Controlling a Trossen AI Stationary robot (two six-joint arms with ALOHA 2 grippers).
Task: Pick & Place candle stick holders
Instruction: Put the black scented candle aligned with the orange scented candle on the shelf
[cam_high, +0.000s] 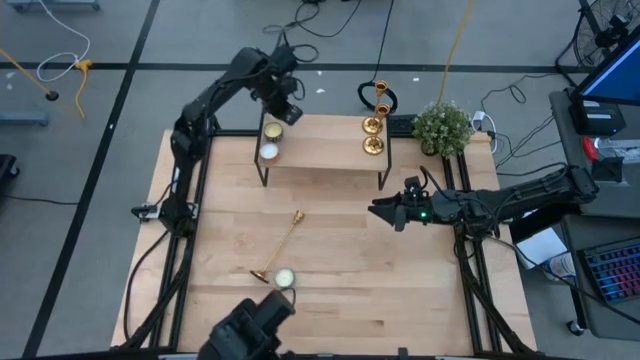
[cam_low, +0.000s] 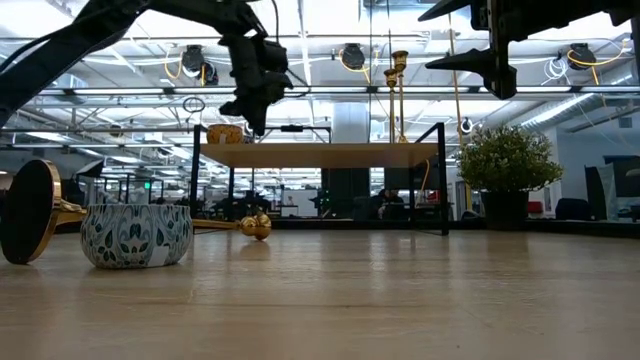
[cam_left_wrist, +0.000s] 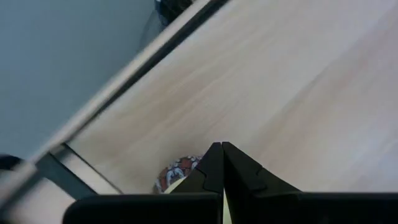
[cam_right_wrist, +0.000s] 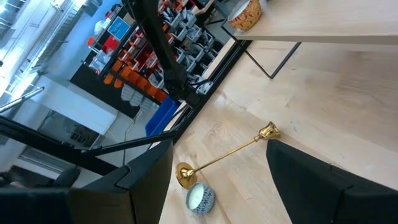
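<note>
So the candlestick (cam_high: 280, 247) I'm after is lying flat on the table (cam_high: 400, 300), not standing, with its round base down near the little patterned candle tin (cam_high: 284, 277) and its cup end pointing up toward the shelf (cam_high: 320, 150). Base and tin look like they're just about touching, which is a bit annoying since I'd rather not knock the tin when I go in. The other two candlesticks (cam_high: 374, 122) are already upright on the right end of the shelf, so I reckon that's where this one belongs too.

My right gripper (cam_high: 388, 212) hangs above the table just in front of the shelf's right leg, fingers only part open and holding nothing. From my wrist I'm looking across at the stem, so I'm not lined up yet for grabbing the thin middle.

My left gripper (cam_high: 290, 112) is moving over the left end of the shelf, by the two candles (cam_high: 270, 140) there, pinched fully closed on nothing I can see. It's out of the way, which is probably the point.
</note>
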